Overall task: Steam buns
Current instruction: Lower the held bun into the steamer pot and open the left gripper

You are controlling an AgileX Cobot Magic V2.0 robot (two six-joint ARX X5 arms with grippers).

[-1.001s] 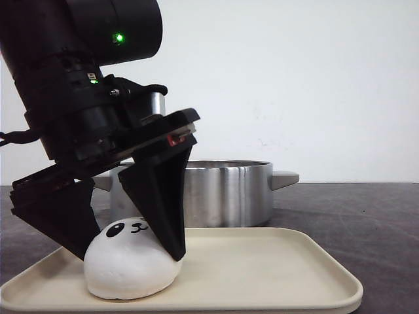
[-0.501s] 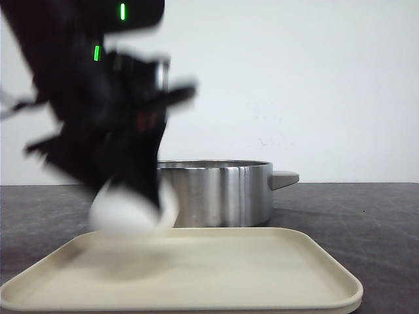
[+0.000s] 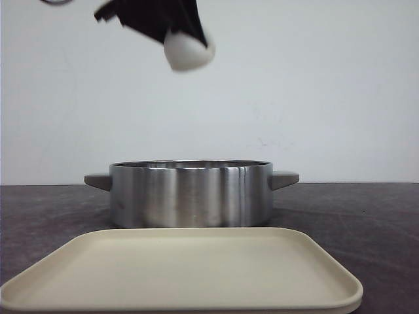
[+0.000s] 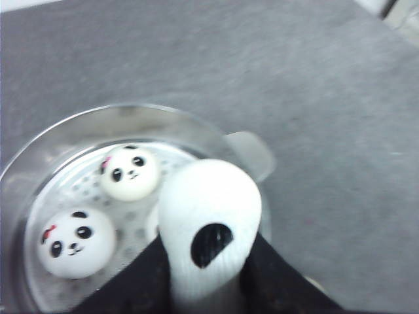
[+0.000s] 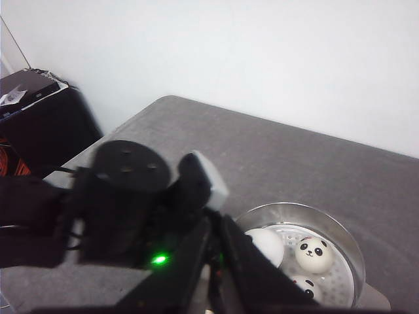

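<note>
**Bun held high over the pot**

The left gripper (image 3: 186, 39) is up at the top of the front view, left of centre, its black fingers (image 3: 147, 16) closed on a white bun (image 3: 188, 51). The bun hangs well above the steel pot (image 3: 190, 193), clear of its rim. From the left wrist view the same bun (image 4: 208, 229) sits squeezed between the two dark fingers, one black eye patch facing the camera.

The pot stands on the dark grey table (image 3: 366, 209), just behind a cream tray (image 3: 183, 275) that lies nearest the camera. The pot has a stubby handle on each side.

Inside the pot, on a perforated steamer plate (image 4: 85, 190), the left wrist view shows two more panda-faced buns: one (image 4: 129, 172) farther in and one (image 4: 76, 242) closer to the wall, each with a small pink mark by an ear. A third white shape shows partly behind the held bun; it is too hidden to describe.

The right wrist view looks across at the left arm (image 5: 124, 196) and the pot (image 5: 308, 252) beyond it. The right gripper's own fingers are nearly closed.
</note>
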